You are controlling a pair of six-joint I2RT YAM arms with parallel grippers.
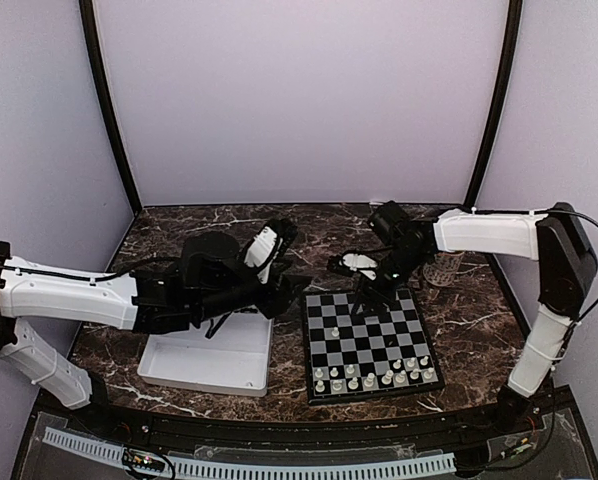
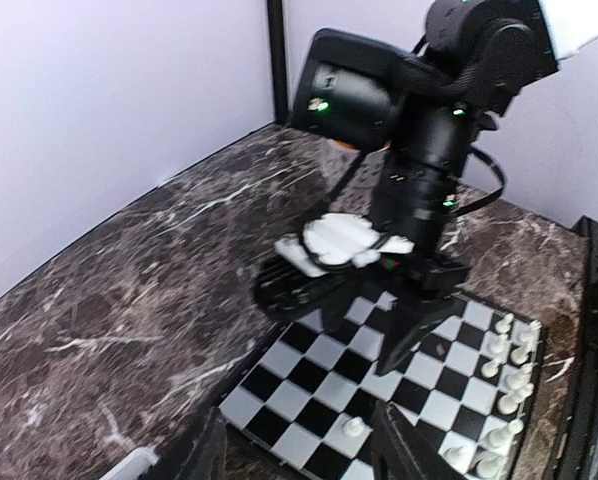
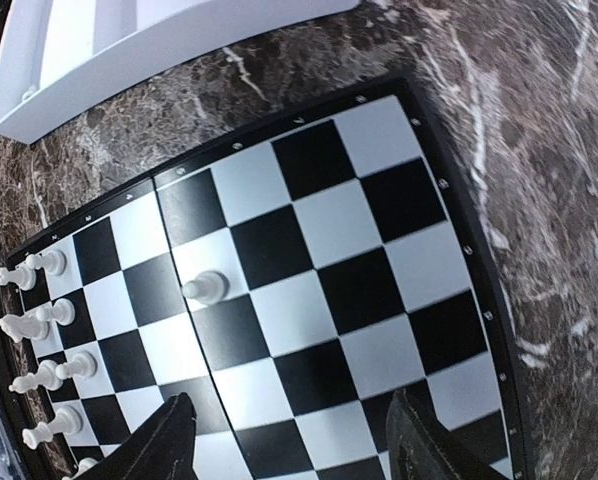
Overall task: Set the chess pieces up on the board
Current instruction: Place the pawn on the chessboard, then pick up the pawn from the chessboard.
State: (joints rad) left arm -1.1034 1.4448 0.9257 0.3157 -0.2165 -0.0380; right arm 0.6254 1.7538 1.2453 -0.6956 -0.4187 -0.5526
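**Grippers.** The right gripper [image 3: 294, 410] has its jaws apart with nothing between them. It hovers low over bare squares at the far end of the board [image 1: 374, 345]. The left gripper [image 2: 299, 430] is likewise parted and empty, poised at the board's far-left corner, near the right one.

**Pieces.** White pieces [image 3: 77, 366] stand in two rows along the board's near edge. One pawn [image 3: 207, 288] stands alone mid-board. No black pieces show on the board.

**Hazards.** The two grippers sit close together, so either one advancing could strike the other. A low pass by the right fingers could topple the lone pawn.

**Containers.** The tray [image 1: 204, 385] lies left of the board. Its visible part shows one small white piece, but the left arm hides much of it, so its contents are uncertain.
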